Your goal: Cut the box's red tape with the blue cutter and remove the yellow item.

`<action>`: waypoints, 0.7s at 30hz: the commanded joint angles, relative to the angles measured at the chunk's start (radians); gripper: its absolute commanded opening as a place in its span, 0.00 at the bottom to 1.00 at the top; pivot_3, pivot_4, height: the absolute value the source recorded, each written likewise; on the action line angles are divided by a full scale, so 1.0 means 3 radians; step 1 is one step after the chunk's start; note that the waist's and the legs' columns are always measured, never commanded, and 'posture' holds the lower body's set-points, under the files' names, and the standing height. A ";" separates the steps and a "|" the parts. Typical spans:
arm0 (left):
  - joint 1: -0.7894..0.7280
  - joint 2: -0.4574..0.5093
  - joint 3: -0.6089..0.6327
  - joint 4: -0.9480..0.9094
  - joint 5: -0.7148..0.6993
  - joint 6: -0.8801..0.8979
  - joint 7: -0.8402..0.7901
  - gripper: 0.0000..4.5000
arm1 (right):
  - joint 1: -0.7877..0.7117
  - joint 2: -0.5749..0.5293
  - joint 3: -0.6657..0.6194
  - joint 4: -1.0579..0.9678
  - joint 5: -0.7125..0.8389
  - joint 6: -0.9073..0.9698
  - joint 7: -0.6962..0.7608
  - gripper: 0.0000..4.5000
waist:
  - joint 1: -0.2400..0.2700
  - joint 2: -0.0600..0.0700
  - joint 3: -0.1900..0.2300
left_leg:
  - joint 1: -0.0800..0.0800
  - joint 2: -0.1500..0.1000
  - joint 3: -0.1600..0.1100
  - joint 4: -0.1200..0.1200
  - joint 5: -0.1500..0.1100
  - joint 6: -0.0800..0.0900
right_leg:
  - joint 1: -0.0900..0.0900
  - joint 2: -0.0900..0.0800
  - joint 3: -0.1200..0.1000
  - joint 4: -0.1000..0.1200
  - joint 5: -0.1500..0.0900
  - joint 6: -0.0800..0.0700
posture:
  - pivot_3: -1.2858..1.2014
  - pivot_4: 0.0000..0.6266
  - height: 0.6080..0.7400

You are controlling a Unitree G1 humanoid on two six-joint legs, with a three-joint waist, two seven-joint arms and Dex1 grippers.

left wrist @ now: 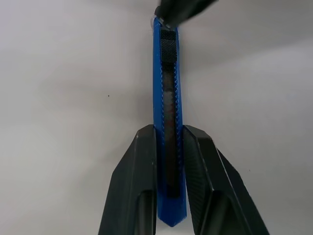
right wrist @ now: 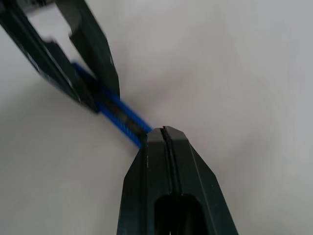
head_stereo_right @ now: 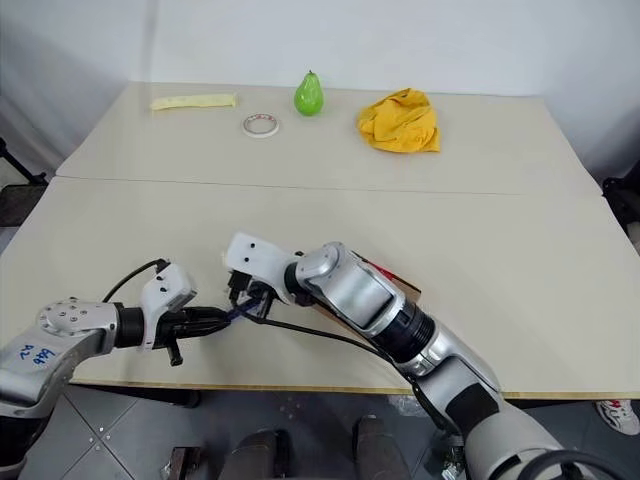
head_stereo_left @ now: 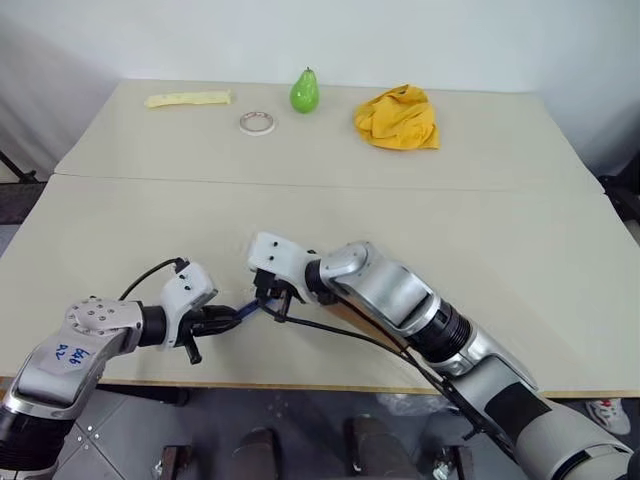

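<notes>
My left gripper (head_stereo_left: pixel 235 317) is shut on the blue cutter (head_stereo_left: pixel 250 308), above the table near its front edge. In the left wrist view both fingers (left wrist: pixel 142 166) clamp the handle of the cutter (left wrist: pixel 168 98), which juts out past the fingertips. My right gripper (head_stereo_left: pixel 272 300) is shut, and its closed tips (right wrist: pixel 164 129) meet the cutter's (right wrist: pixel 122 117) far end. The box (head_stereo_right: pixel 400 287) shows as a brown sliver behind my right forearm. I can just make out the red tape. I cannot make out whether the yellow item is in view.
At the far side of the table (head_stereo_left: pixel 520 250) lie a pale yellow strip (head_stereo_left: pixel 188 98), a white tape roll (head_stereo_left: pixel 257 122), a green pear (head_stereo_left: pixel 305 92) and a crumpled yellow cloth (head_stereo_left: pixel 398 119). The front edge runs just below both grippers.
</notes>
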 commanded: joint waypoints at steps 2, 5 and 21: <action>0.0022 0.0020 -0.0111 0.0033 0.0034 0.0038 -0.0052 0.10 | 0.0024 0.0020 0.0038 -0.0018 -0.0055 -0.0050 -0.0008 0.00 | 0.0000 0.0001 0.0001 | 0.0001 0.0000 0.0000 0.0000 0.0000 0.0000 | 0.0000 0.0000 0.0000 0.0000 0.0000 -0.0001 | 0.52 0.24 1.00; 0.0016 0.0017 -0.0109 0.0042 0.0040 0.0027 -0.0055 0.10 | 0.0051 0.0046 0.0041 0.0083 -0.0083 -0.0101 -0.0029 0.00 | 0.0004 0.0001 0.0001 | 0.0001 0.0000 0.0000 0.0000 0.0000 0.0000 | 0.0001 0.0000 -0.0001 0.0000 0.0000 -0.0001 | 0.52 0.24 1.00; -0.0014 0.0001 -0.0124 0.0109 0.0075 -0.0020 -0.0084 0.10 | 0.0150 0.0113 0.0166 0.0207 -0.0198 -0.0195 0.0030 0.00 | 0.0003 0.0005 -0.0001 | 0.0008 0.0001 0.0000 0.0000 0.0000 0.0000 | 0.0007 -0.0009 -0.0020 0.0000 0.0001 -0.0007 | 0.52 0.24 1.00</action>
